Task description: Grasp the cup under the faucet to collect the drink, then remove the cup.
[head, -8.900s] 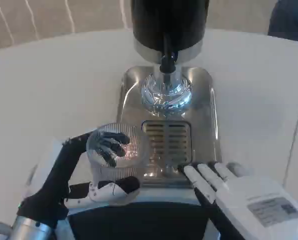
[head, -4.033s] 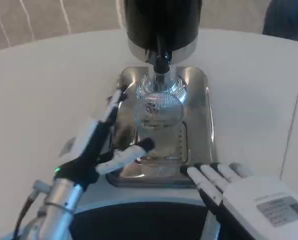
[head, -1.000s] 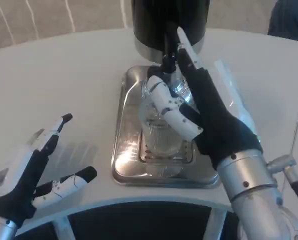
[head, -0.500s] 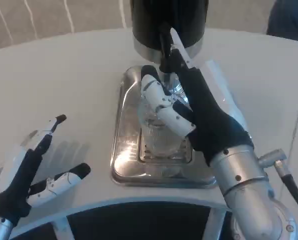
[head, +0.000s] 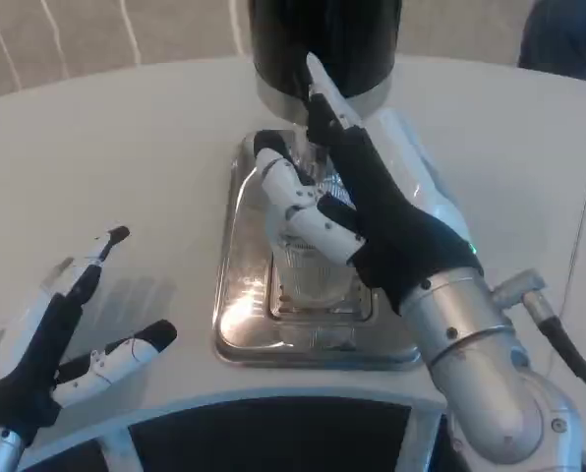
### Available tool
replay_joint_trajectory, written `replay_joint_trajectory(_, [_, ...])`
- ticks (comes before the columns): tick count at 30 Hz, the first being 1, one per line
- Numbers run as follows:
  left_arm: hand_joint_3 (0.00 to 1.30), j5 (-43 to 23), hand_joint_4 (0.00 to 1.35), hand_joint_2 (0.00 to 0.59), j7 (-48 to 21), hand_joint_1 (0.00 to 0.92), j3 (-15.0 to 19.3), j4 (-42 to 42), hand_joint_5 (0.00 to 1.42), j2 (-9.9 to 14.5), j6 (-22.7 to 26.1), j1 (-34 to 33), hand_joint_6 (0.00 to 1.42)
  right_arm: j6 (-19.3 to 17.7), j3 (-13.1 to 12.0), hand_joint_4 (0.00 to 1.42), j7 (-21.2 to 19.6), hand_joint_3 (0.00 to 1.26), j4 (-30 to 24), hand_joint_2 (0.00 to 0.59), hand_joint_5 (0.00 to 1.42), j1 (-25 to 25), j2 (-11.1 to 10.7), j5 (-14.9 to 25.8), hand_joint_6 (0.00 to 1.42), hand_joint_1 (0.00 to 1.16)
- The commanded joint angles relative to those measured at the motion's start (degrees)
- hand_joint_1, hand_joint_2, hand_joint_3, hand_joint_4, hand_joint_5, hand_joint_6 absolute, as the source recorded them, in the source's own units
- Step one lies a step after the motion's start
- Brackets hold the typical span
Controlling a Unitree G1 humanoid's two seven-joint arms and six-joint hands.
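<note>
A clear ribbed cup stands upright on the grate of the steel drip tray, below the black dispenser. My right hand reaches over the cup. Its long fingers stretch up against the dispenser's front, where the faucet is hidden behind them. The thumb curls by the cup's rim at the left. I cannot see a firm grip on anything. My left hand hovers at the left above the white table, fingers spread, holding nothing, well apart from the tray.
The round white table extends around the tray, with its front edge close to me. A dark blue shape sits at the far right corner. My right forearm crosses the tray's right side.
Since the left hand set the cup on the tray and drew back, the right hand rose over the cup. In the last second it slid slightly left across the dispenser's front.
</note>
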Motion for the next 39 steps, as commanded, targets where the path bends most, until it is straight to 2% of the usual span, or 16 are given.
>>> replay_joint_trajectory(1, [0.11,-0.5,0.0,0.07,-0.7,0.087,0.3,0.8,0.08,0.6,0.6,0.1,0.01,1.2,2.4,0.0,3.5,0.0,0.2,0.519,0.0,-0.6,-1.9,-1.8,0.0,0.14])
replay_joint_trajectory(6, [0.11,-0.6,0.0,0.07,-0.8,0.083,0.4,0.9,0.08,0.6,0.5,0.0,0.01,1.5,3.7,0.0,5.7,0.0,0.1,0.507,0.0,-1.2,-3.3,-4.4,0.0,0.09])
replay_joint_trajectory(10, [0.09,-1.5,0.0,0.07,-1.1,0.08,0.7,0.9,0.08,0.2,0.6,0.0,0.02,1.6,3.8,0.0,6.7,0.0,0.0,0.506,0.0,-1.2,-3.4,-5.4,0.0,0.09])
replay_joint_trajectory(13, [0.01,-2.3,0.0,0.06,-1.2,0.095,1.1,0.5,0.08,-0.2,0.8,0.0,0.03,1.5,3.8,0.0,6.8,0.0,-0.1,0.506,0.0,-1.1,-3.4,-5.6,0.0,0.08])
replay_joint_trajectory(20, [0.0,-2.7,0.0,0.048,-0.4,0.113,1.3,-1.8,0.08,-1.5,1.8,-1.1,0.05,1.6,3.6,0.0,7.4,0.0,-0.8,0.51,0.0,-0.5,-3.5,-6.5,0.0,0.08])
replay_joint_trajectory(29, [0.0,0.1,0.0,0.015,0.7,0.13,-0.3,-3.1,0.08,-3.1,4.3,-2.9,0.07,2.0,3.8,0.0,8.1,0.0,-2.0,0.52,0.0,0.3,-3.3,-7.5,0.0,0.08])
replay_joint_trajectory(39, [0.0,3.2,0.0,0.015,2.4,0.159,-1.9,-2.7,0.08,-5.7,6.3,-5.4,0.09,1.9,3.7,0.0,8.7,0.0,-3.2,0.521,0.0,1.3,-3.5,-8.3,0.0,0.08])
